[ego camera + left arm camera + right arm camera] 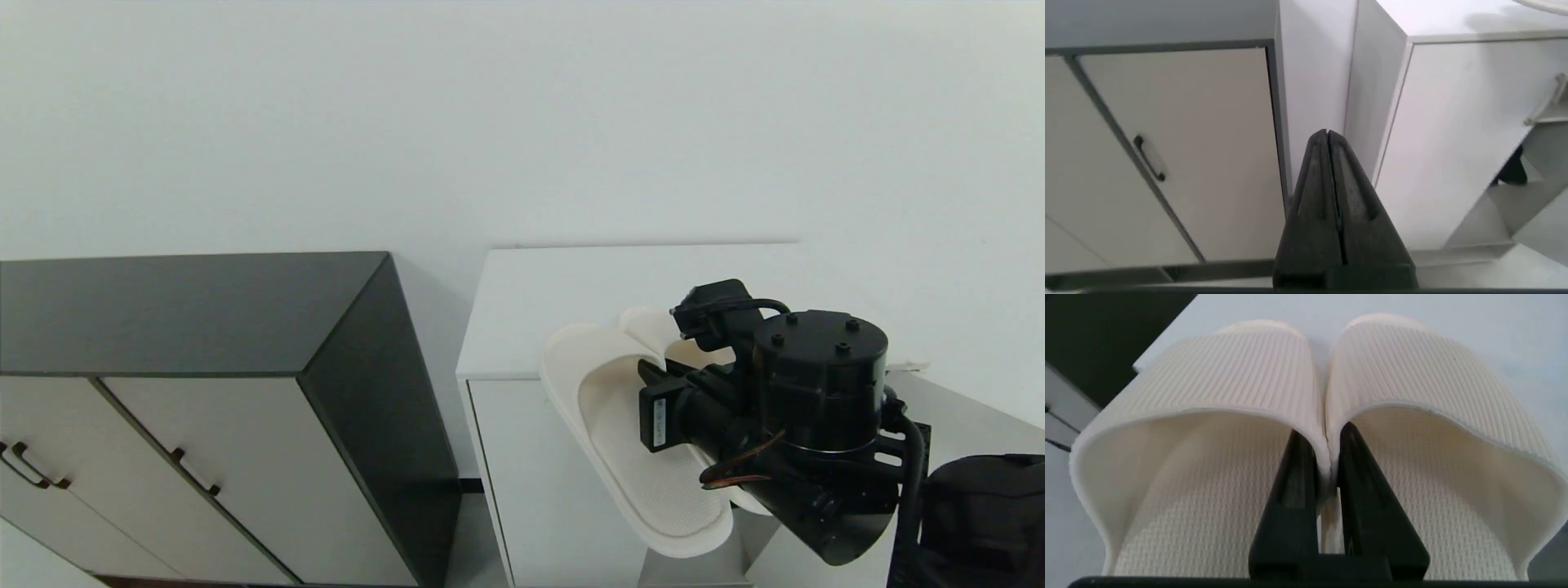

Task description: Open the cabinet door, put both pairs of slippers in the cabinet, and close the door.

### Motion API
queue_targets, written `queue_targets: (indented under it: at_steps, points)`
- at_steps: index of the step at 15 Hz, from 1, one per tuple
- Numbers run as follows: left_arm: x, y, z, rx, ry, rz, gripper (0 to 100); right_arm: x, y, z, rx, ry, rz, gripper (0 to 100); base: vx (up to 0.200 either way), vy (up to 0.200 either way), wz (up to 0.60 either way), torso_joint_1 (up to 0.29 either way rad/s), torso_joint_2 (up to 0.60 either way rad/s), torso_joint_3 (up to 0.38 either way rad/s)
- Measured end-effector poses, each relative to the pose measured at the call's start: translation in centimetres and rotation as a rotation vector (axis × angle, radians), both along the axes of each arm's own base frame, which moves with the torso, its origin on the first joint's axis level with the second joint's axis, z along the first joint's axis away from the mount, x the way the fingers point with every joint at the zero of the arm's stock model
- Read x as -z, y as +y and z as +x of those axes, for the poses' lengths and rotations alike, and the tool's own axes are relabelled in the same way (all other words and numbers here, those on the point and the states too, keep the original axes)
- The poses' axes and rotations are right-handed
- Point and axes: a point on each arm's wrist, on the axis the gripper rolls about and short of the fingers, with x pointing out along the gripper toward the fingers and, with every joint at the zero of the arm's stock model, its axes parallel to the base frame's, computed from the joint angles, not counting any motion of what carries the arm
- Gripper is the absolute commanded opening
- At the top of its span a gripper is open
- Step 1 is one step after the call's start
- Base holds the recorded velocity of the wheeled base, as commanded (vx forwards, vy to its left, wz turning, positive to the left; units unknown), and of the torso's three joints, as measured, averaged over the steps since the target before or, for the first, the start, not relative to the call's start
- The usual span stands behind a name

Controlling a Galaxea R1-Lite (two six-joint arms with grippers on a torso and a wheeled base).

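Cream slippers (620,441), side by side, tilted, over white cabinet (571,294) edge

Black-topped sideboard (188,310) against a plain pale wall (522,122)
The sideboard stands at the left, its back to the wall. Its top and side panel are black. Its front has three pale doors side by side, two to the left of a dark divider and one to the right. All are shut, and each carries a slim dark handle (194,472) near its edge. A dark skirting strip (472,485) runs low along the wall beside the sideboard's foot
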Motion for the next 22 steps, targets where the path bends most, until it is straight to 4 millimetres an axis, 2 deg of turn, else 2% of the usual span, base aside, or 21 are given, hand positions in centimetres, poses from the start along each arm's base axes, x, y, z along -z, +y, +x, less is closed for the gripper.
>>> queue_targets:
  at_steps: [2, 22]
  points:
    - [0.0, 0.0, 0.0, 0.0, 0.0, 0.0, 0, 0.03, 0.03, -0.04, -0.002, 0.001, 0.0, 0, -0.2, 0.0, 0.0, 0.0, 0.0, 0.005]
    - [0.0, 0.0, 0.0, 0.0, 0.0, -0.001, 0, 0.6, -0.14, -0.15, 0.004, 0.013, -0.017, 0, 0.0, 0.0, 0.0, 0.0, 0.0, 0.0]
